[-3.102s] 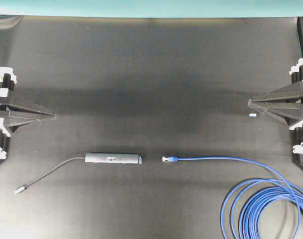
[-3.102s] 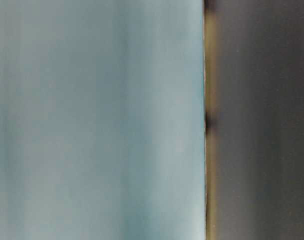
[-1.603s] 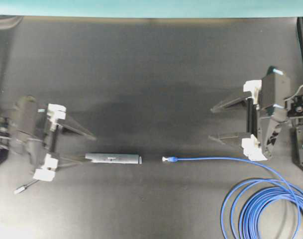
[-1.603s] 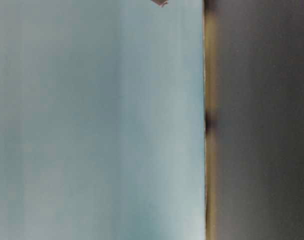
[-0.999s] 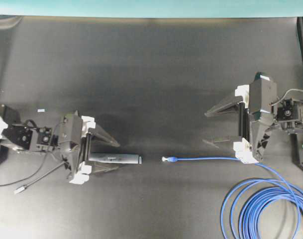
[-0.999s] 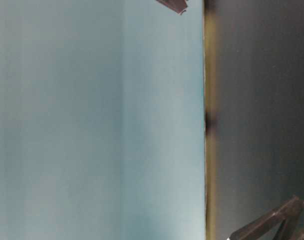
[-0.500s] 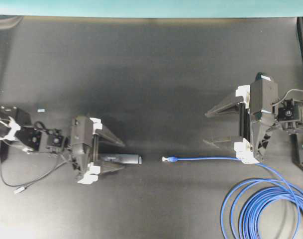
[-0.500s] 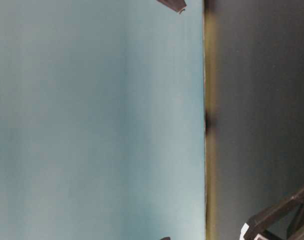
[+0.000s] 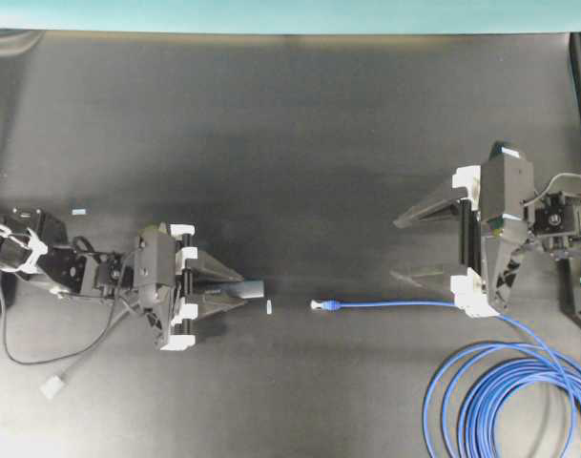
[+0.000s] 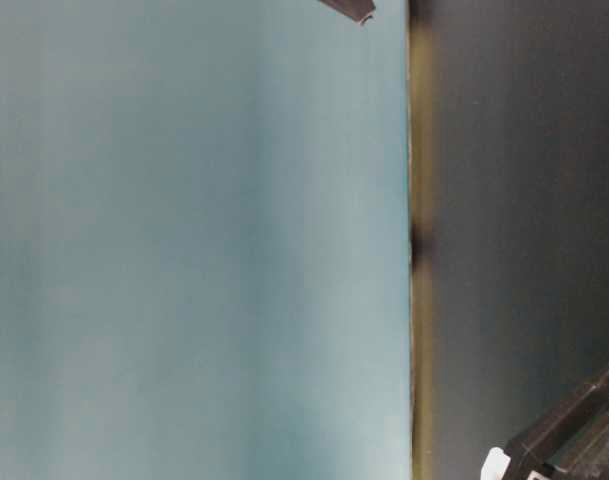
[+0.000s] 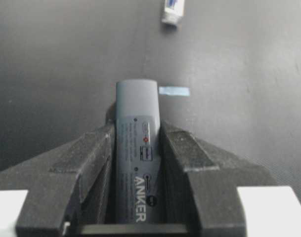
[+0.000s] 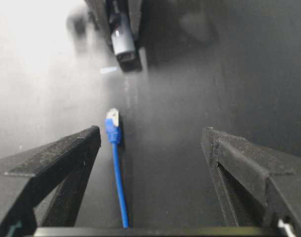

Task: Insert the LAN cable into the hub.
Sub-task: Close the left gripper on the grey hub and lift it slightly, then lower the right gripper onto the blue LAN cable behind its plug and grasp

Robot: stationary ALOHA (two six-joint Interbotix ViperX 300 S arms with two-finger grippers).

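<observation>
Now hub (image 11: 137, 148) between left fingers (image 11: 93, 158) (touching)

Overhead view: straight down from well above onto the dark table (image 9: 300, 143), both arms inside the frame. Table-level view: apparently turned on its side, mostly teal wall (image 10: 194, 240), blurred, only a sliver of table. Left wrist view: very close, along the left gripper (image 11: 136, 143) to the hub (image 11: 137, 123), with the cable plug (image 11: 172, 11) at the top edge. Right wrist view: opposite way, from higher up between spread fingers (image 12: 56, 158). Shared by the wrist and overhead views: hub and plug.
</observation>
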